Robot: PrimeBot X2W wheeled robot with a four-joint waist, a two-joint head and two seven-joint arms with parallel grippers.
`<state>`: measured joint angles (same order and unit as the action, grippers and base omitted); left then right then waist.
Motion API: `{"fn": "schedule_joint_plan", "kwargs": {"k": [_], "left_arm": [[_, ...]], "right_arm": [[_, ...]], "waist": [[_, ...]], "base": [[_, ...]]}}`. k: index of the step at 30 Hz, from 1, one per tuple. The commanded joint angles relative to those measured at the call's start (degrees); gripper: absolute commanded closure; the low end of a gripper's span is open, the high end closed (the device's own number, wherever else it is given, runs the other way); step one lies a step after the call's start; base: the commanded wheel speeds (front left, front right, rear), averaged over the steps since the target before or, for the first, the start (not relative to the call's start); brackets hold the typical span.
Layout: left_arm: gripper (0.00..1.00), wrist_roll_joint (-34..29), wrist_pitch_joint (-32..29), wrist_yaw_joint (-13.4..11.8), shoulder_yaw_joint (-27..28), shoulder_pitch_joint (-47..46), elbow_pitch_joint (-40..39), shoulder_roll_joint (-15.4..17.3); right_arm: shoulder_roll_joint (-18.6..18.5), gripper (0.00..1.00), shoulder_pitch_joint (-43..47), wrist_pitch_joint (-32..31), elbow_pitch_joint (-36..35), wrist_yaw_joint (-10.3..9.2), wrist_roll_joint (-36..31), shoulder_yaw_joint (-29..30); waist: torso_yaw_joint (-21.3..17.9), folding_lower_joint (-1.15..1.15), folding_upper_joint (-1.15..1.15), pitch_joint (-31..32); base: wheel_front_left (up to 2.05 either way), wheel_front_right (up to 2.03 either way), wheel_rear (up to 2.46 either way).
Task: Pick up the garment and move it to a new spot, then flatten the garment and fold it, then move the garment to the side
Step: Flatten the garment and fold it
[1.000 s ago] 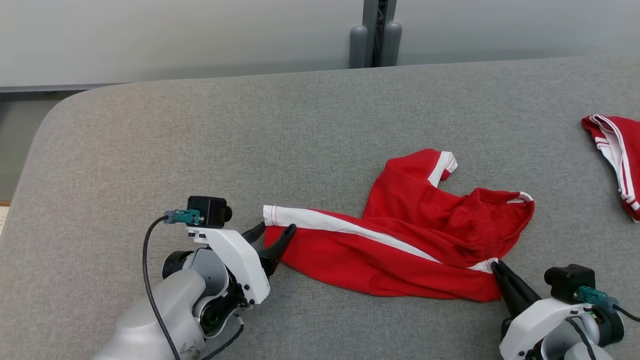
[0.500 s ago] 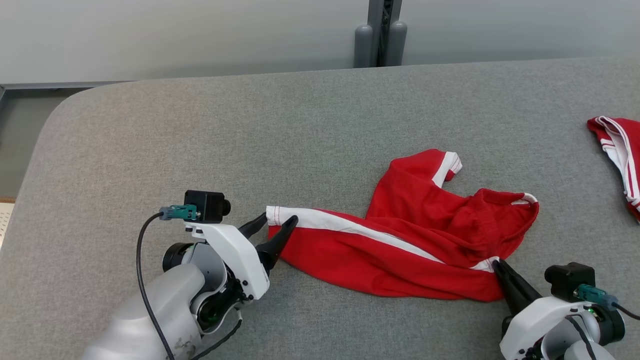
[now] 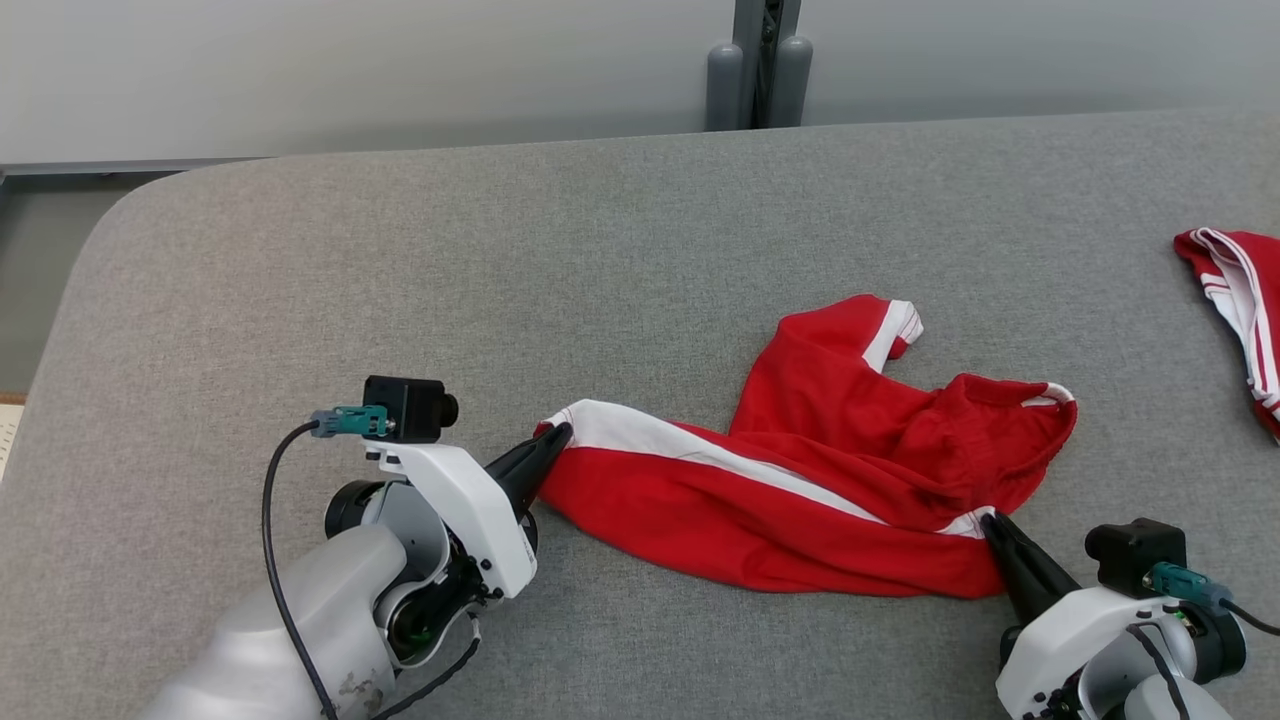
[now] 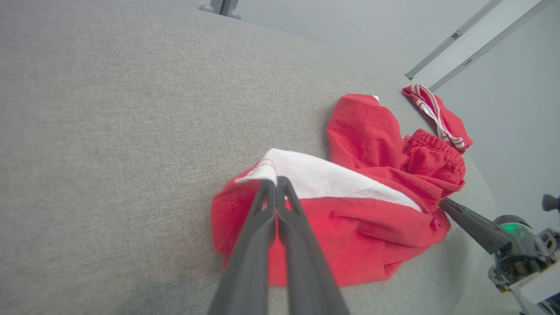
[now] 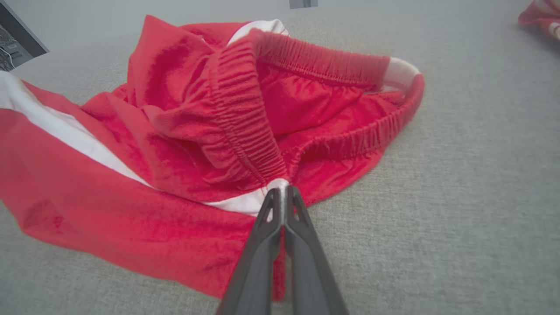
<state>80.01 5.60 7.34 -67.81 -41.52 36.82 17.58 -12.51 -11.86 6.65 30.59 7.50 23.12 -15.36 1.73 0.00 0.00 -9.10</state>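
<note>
The garment [image 3: 800,470], red shorts with white side stripes, lies crumpled on the grey table [image 3: 600,260]. My left gripper [image 3: 556,437] is shut on the white-edged hem of the left leg, which is lifted a little off the cloth surface. In the left wrist view the left gripper [image 4: 275,183] pinches that hem of the garment [image 4: 363,210]. My right gripper [image 3: 990,522] is shut on the waistband corner at the lower right. The right wrist view has the right gripper [image 5: 282,192] closed where the elastic waistband of the garment [image 5: 245,118] meets the white stripe.
A second red and white garment [image 3: 1235,300] lies at the table's right edge, also seen as a second garment [image 4: 437,116] in the left wrist view. A grey post [image 3: 752,80] stands behind the far edge. Bare grey cloth stretches left and far of the shorts.
My left gripper has closed on the leg hem, and the hem has bunched and risen slightly. The right gripper has stayed shut on the waistband.
</note>
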Motion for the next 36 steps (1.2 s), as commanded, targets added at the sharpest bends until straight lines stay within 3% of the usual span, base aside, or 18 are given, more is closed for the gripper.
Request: {"fn": "schedule_joint_plan", "kwargs": {"k": [1,10,18,23,30,36], "left_arm": [[1.00,0.53,0.42,0.24,-0.45,-0.55,0.18,0.49],[1.00,0.46,4.66,0.25,-2.14,-1.34,1.07,0.68],[1.00,-1.98,9.14,0.25,-2.02,-0.03,1.36,1.80],[1.00,-3.86,9.57,0.24,2.09,-0.06,-0.02,3.26],[1.00,-7.90,9.57,0.24,9.15,-1.85,-1.84,4.90],[1.00,-8.41,9.20,0.24,9.24,-4.20,0.08,5.18]], "right_arm": [[-0.13,1.00,-0.53,0.29,0.23,-0.02,-0.33,0.12],[-0.12,1.00,-0.08,1.52,-0.32,-0.02,1.23,0.60],[-1.12,1.00,-1.83,-0.28,-6.54,-0.02,12.05,0.07],[-3.92,1.00,-4.21,-2.74,-10.00,-0.02,17.07,-0.38],[-3.89,1.00,-10.31,-6.14,-13.87,-0.01,28.82,0.10],[-3.52,1.00,-15.61,-8.35,-12.91,-0.01,34.53,-0.22]], "waist": [[0.01,0.00,0.00,0.18],[0.65,0.00,0.00,2.01],[1.69,0.00,0.00,6.50],[2.91,0.00,0.00,9.32],[4.14,0.00,0.00,12.40],[4.72,0.00,0.00,14.06]], "base": [[0.00,0.00,0.00],[0.00,0.00,0.00],[0.00,0.00,0.00],[0.00,0.00,0.00],[0.00,0.00,0.00],[0.00,0.00,0.00]]}}
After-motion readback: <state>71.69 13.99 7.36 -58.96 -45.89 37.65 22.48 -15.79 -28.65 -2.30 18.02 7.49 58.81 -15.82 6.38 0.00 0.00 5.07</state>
